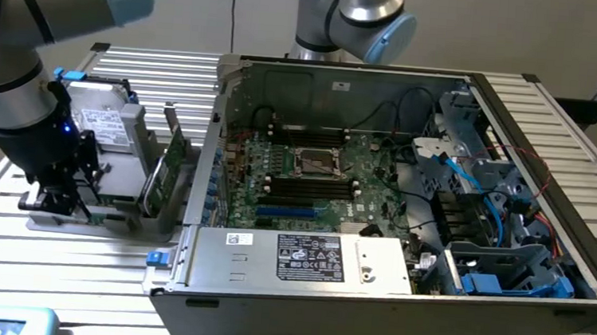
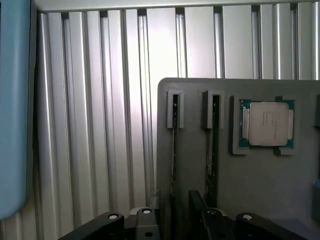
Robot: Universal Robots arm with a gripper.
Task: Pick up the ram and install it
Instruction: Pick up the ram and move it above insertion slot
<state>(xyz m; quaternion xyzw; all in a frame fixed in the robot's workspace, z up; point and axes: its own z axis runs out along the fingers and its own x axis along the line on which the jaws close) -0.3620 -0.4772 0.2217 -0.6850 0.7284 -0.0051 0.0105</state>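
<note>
Fingers (image 2: 199,210) first: part open, clamped on nothing, and honestly hard to say if grazing anything. Gripper (image 1: 56,200) hanging low over the near end of a gray parts tray (image 1: 113,221), on the exterior view's left, just beside the open PC case (image 1: 555,156). From the wrist cam, roughly lined up with the ram (image 2: 173,145), standing on edge in a narrow slot of that tray, so just a thin dark edge on show. Second ram stick (image 2: 212,145) in the neighbouring slot, parallel, close but apart. Past that, a CPU (image 2: 266,122) lying flat in its own square recess. Back in the exterior view: a green card (image 1: 175,150) standing upright on the tray's case side, plus a silver boxy part (image 1: 100,124) at the far end. Inside the case, a green motherboard (image 1: 373,173) with the CPU socket (image 1: 315,162) in the middle and black memory slots (image 1: 308,186) either side of it. All of it on a slatted aluminium table (image 1: 88,271).
</note>
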